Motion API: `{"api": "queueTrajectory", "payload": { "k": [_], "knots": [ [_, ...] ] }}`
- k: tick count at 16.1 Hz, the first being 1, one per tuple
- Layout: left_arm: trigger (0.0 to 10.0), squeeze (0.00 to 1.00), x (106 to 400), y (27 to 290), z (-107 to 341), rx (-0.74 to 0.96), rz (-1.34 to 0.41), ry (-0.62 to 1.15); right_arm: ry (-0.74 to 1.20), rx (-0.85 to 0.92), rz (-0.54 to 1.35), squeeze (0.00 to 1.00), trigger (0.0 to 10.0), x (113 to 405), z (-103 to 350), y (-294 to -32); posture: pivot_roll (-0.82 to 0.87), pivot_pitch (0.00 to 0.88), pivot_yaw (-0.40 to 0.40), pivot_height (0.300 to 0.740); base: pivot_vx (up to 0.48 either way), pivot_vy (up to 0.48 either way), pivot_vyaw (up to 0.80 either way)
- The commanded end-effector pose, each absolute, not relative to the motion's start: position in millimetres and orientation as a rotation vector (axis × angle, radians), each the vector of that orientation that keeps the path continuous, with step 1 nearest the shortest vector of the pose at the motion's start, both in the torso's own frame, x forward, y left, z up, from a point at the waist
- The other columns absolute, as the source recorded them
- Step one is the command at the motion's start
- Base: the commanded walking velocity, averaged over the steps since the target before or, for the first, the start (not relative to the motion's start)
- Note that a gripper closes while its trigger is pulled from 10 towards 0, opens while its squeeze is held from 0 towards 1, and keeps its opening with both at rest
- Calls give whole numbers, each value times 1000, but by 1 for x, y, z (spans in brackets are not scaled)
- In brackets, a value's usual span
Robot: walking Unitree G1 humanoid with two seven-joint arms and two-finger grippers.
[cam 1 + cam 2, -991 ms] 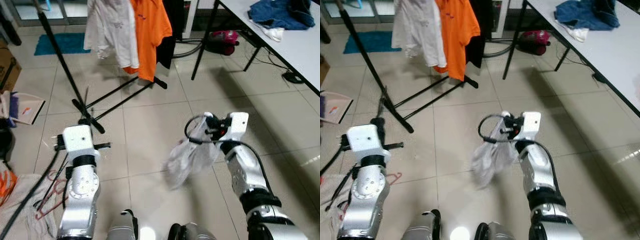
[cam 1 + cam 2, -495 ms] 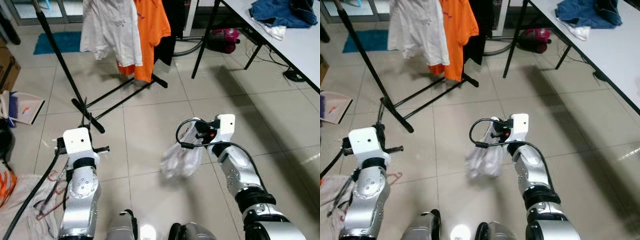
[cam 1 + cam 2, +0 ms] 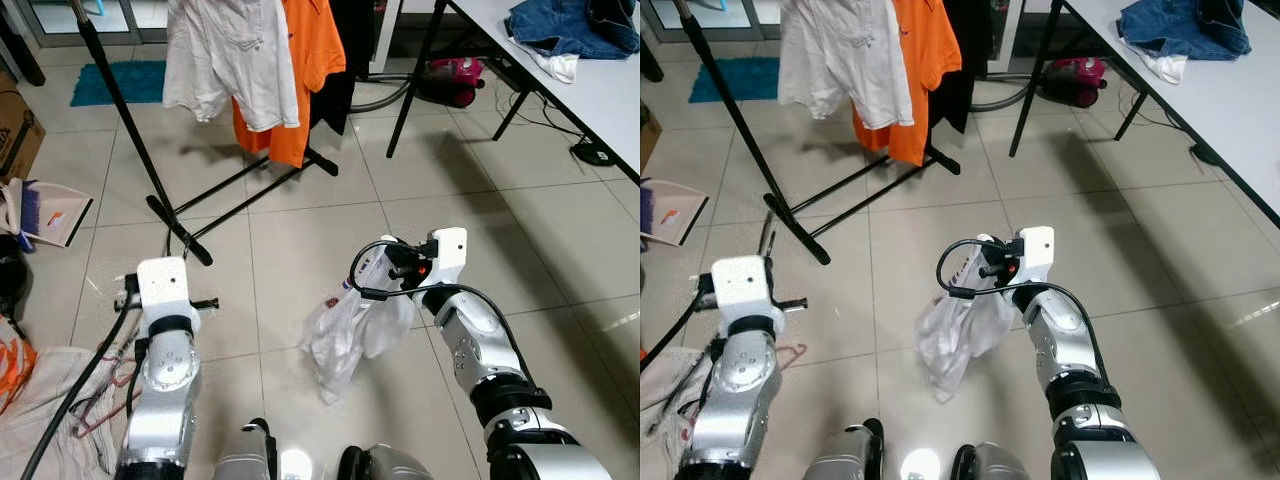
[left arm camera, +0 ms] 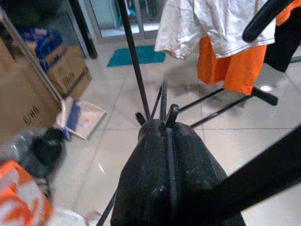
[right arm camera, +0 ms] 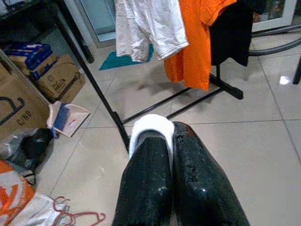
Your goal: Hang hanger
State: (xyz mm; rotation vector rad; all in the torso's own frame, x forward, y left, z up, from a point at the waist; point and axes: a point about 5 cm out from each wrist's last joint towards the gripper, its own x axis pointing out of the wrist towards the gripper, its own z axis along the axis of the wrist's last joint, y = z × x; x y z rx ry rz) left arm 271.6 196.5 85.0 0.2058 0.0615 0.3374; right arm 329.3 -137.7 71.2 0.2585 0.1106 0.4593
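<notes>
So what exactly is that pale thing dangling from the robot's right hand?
It looks like a white plastic bag, thin and crumpled, hanging limp below the right gripper over the tiled floor. A small red mark shows near its top edge. It appears to hang from the gripper, whose black fingers are shut on a white fold. Its lowest tip hangs close to the floor; whether it touches is unclear.

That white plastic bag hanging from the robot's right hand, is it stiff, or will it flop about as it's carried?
Probably floppy: the white plastic bag sags in loose folds below the right hand. It looks light, since thin plastic bunches under one pinch. Its low end hangs close to the tiled floor, so it may swing or drag while the robot walks.
</notes>
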Motion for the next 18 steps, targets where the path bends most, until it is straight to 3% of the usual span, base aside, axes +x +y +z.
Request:
{"api": "queueTrajectory", "payload": {
  "k": [1, 4, 5, 6, 8, 9, 10, 14, 18],
  "knots": [
    [10000, 0, 277, 190, 94, 236, 312, 25, 94, 282, 466, 231, 0, 332, 76, -139, 21, 156, -76, 740, 0, 0, 0],
    [10000, 0, 289, 190, 103, 275, 289, 24, 101, 281, 475, 184, 0, 335, 78, -136, 29, 149, -82, 740, 0, 0, 0],
    [10000, 0, 292, 192, 103, 220, 293, 40, 101, 276, 477, 180, 0, 335, 79, -136, 31, 147, -82, 740, 0, 0, 0],
    [10000, 0, 300, 199, 106, 29, 296, 73, 102, 265, 477, 161, 0, 336, 79, -135, 30, 143, -81, 740, 0, 0, 0],
    [10000, 0, 304, 201, 111, -6, 278, 53, 112, 249, 456, 106, 0, 337, 78, -136, 30, 140, -80, 740, 0, 0, 431],
    [10000, 0, 312, 201, 116, -98, 211, 67, 129, 244, 434, 0, 10000, 337, 76, -136, 27, 138, -75, 740, 0, 0, 0],
    [10000, 0, 320, 199, 121, -130, 119, 81, 137, 235, 436, 0, 10000, 338, 76, -136, 25, 137, -72, 740, 0, 0, 0],
    [10000, 0, 330, 200, 138, 159, -175, 105, 135, 156, 515, 0, 10000, 349, 96, -134, 6, 150, -58, 740, 0, 0, 0],
    [10000, 0, 324, 194, 153, 250, -500, 147, 107, 177, 429, 0, 10000, 377, 136, -147, -14, 153, -57, 740, 0, 0, 0]
  ]
}}
